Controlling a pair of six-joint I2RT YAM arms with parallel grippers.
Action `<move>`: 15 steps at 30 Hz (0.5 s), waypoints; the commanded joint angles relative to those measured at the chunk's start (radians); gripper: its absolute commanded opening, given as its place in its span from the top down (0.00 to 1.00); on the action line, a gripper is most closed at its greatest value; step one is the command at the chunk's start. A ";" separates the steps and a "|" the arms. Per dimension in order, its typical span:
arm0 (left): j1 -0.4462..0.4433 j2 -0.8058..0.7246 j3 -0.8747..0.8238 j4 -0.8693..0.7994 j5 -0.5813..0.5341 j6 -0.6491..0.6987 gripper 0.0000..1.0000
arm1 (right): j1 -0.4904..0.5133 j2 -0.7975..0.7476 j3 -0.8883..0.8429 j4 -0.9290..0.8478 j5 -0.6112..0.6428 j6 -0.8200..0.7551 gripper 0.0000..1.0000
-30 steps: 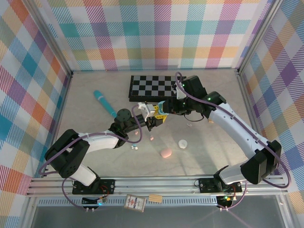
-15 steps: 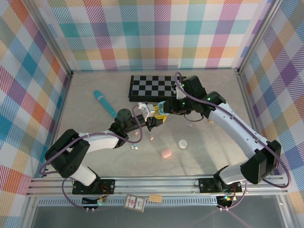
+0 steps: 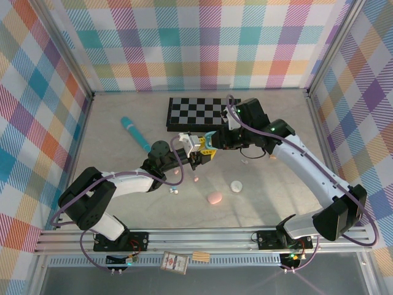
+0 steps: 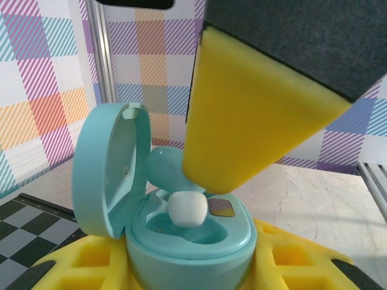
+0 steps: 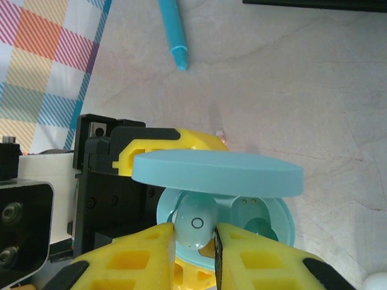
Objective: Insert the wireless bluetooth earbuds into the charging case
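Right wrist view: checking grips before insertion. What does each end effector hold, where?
Right end effector pinches the teal earbud by its sides; left end effector clamps the charging case base.

Finish noted: round teal plastic charging case smooth and glossy; pale blue plastic earbud smooth with a slight sheen; right gripper's yellow foam fingers matt; pale marble-patterned table smooth and matt.

Plaid walls in pastel pink, teal, orange and violet close the left, top and right of the overhead view — evenly lit. A pale marbled worktop fills the middle; aluminium posts rise at its far corners, a slotted rail along the bottom.
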 commanded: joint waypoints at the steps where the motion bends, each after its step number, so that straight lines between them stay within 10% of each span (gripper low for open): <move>1: -0.001 -0.005 0.030 0.040 0.036 -0.003 0.74 | 0.001 0.001 0.019 -0.034 -0.036 -0.038 0.75; 15: 0.000 0.001 0.037 0.032 0.050 0.004 0.74 | 0.000 0.036 0.033 -0.038 -0.111 -0.054 0.71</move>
